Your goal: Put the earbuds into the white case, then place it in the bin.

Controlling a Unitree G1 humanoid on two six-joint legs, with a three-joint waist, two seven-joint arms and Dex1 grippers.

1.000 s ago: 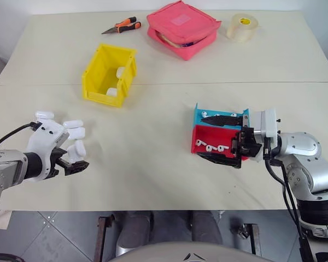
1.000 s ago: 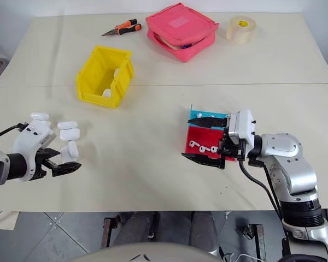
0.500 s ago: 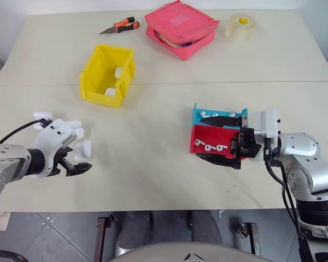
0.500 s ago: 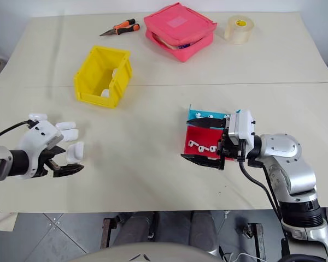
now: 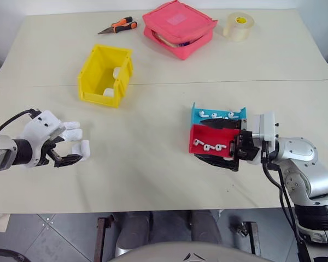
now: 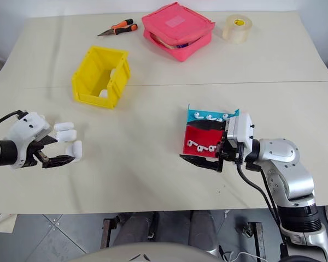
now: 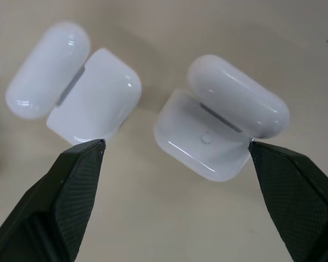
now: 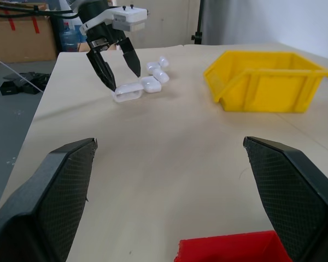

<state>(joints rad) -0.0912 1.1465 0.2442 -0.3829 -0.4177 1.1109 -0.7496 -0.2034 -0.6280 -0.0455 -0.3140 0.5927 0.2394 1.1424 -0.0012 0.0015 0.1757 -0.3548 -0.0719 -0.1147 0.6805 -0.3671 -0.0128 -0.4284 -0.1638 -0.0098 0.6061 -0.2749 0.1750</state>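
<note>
left jaws spread over an open case

head view: my left gripper (image 5: 65, 155) hangs released by the table's left edge beside the white case (image 5: 85, 148); bare tabletop runs to the bin (image 5: 104, 76) with two cases inside.
left wrist: two open cases lie between my fingers.
right wrist: right gripper (image 6: 205, 143), jaws released, straddles the red tray (image 6: 201, 143) holding three earbuds (image 6: 203, 146).

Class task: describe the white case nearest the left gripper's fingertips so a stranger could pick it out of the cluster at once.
Start at the yellow bin on the table's left half, then look toward the near left edge, where the open left gripper hovers over a cluster of white cases. The target white case is the nearest one, by the fingertips, standing apart from its neighbours, lid open.
</note>
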